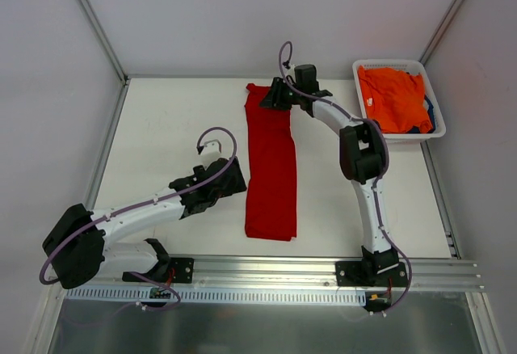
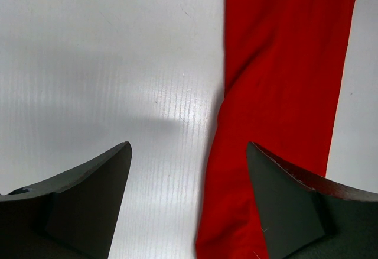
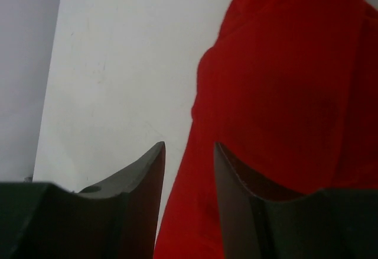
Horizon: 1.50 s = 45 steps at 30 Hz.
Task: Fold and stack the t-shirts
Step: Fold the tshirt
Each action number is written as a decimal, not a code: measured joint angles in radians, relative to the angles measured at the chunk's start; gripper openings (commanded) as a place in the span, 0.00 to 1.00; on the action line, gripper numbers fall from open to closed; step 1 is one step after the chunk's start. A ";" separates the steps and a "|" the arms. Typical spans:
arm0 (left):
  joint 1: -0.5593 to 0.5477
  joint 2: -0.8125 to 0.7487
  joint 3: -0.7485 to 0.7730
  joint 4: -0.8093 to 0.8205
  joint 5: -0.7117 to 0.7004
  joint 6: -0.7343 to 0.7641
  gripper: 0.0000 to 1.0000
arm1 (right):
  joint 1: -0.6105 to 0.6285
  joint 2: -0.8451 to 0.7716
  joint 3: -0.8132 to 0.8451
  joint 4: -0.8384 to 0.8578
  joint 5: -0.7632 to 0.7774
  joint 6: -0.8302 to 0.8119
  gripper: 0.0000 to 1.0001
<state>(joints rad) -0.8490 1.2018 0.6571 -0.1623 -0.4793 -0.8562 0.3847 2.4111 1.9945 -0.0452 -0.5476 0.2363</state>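
one red t-shirt (image 1: 271,168), long axis near-to-far

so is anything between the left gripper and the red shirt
Nothing visible does. The left gripper hangs open, one finger over bare table, the other over the red t-shirt at its edge.

Bright, even overhead light washes the white worktop (image 1: 178,128) nearly featureless, and shadows are soft. The left wrist view has a pale glare patch at centre. The right wrist view is soft, with the red t-shirt (image 3: 283,93) and tool fingers (image 3: 142,200) blurred.
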 measured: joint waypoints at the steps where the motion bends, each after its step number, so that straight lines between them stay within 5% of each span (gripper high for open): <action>1: 0.000 -0.002 0.000 0.000 0.000 0.000 0.79 | -0.010 -0.002 -0.004 -0.002 0.010 -0.005 0.42; 25: 0.000 -0.018 -0.005 0.000 0.000 -0.008 0.79 | -0.094 -0.051 -0.071 -0.282 0.402 -0.093 0.44; 37: 0.000 0.094 -0.003 0.005 0.037 -0.043 0.78 | -0.090 -0.377 -0.368 -0.282 0.490 -0.100 0.44; 45: 0.000 0.188 -0.005 0.033 0.136 -0.086 0.78 | 0.021 -0.643 -0.654 -0.283 0.523 -0.099 0.46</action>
<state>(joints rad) -0.8490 1.3895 0.6521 -0.1295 -0.3431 -0.9421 0.4057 1.7679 1.3403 -0.3286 -0.0242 0.1371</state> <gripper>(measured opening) 0.781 0.457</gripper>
